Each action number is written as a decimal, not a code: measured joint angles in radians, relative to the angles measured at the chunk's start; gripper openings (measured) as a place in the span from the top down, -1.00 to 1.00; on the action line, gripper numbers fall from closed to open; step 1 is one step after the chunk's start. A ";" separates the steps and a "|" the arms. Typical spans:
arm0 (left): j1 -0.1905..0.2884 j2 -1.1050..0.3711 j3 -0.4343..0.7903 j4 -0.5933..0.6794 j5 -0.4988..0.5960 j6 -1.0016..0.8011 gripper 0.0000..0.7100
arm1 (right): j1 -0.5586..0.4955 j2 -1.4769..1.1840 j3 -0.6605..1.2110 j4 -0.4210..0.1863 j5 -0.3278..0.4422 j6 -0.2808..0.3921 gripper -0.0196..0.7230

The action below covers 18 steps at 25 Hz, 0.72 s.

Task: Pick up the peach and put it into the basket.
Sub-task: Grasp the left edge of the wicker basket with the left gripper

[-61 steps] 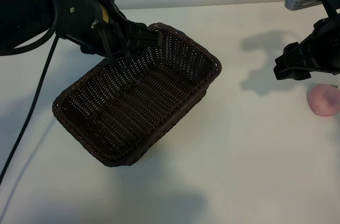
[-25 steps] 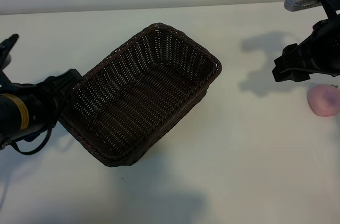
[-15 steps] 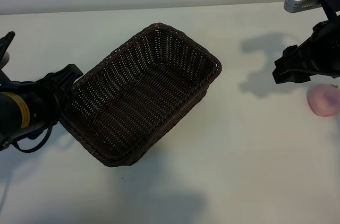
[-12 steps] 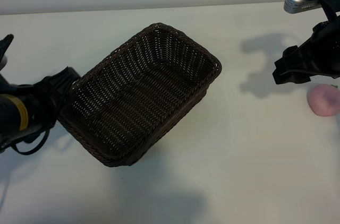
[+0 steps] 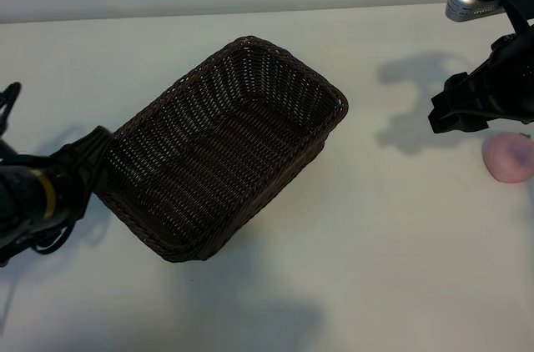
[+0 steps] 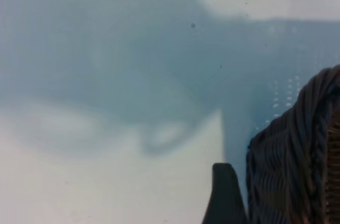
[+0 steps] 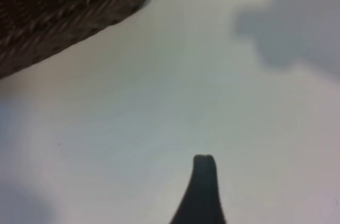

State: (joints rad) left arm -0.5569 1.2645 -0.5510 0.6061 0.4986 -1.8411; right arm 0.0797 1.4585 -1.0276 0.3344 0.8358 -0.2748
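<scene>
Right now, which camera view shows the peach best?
The exterior view shows it best: the peach lies on the table at that picture's right edge, just below the right tool, partly cut off. Neither wrist view shows the peach at all.

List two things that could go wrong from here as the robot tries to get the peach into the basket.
1. The peach is round; a poor grasp by the open right gripper might roll it away.
2. The left gripper sits against the basket and could nudge it.
</scene>
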 joint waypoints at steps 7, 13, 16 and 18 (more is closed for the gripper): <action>0.000 0.122 0.000 0.026 -0.122 -0.048 -0.47 | 0.000 0.000 0.000 0.000 0.002 0.000 -0.66; 0.000 0.197 0.000 0.036 -0.230 -0.095 -0.46 | 0.000 0.000 0.000 0.000 0.016 0.000 -0.66; 0.000 0.216 0.000 0.036 -0.242 -0.100 -0.46 | 0.000 0.000 0.000 0.000 0.019 0.000 -0.66; 0.000 0.224 0.000 0.036 -0.244 -0.101 -0.46 | 0.000 0.000 0.000 0.000 0.021 -0.001 -0.66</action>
State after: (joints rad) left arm -0.5569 1.4883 -0.5510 0.6417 0.2551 -1.9423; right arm 0.0797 1.4585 -1.0276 0.3344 0.8564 -0.2762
